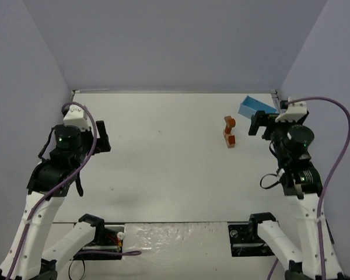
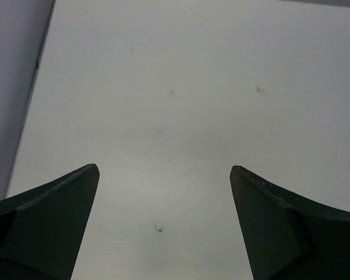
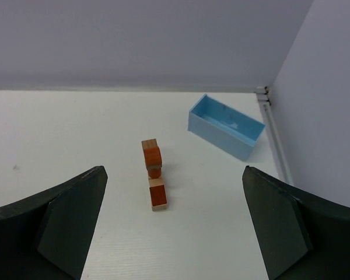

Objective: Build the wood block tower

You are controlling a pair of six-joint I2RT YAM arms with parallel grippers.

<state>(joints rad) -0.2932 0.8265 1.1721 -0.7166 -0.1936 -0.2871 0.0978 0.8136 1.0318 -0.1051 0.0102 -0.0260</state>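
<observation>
Wood block tower (image 3: 154, 175) of orange-brown and tan pieces stands stacked; left hand (image 2: 164, 167) and right hand (image 3: 173, 169) gape wide, empty.

Ahead of the right gripper (image 3: 174, 172), the small orange-brown wood block tower (image 3: 152, 156) looks matt, the light blue rectangular plastic box (image 3: 219, 139) beyond it smooth.

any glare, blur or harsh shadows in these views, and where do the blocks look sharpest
Top external: soft even light, a faint shadow on the table's near left, the wood block tower tiny but clear; right wrist: tower and blue box sharp, no glare; left wrist: bare table only, dark fingers underexposed.
</observation>
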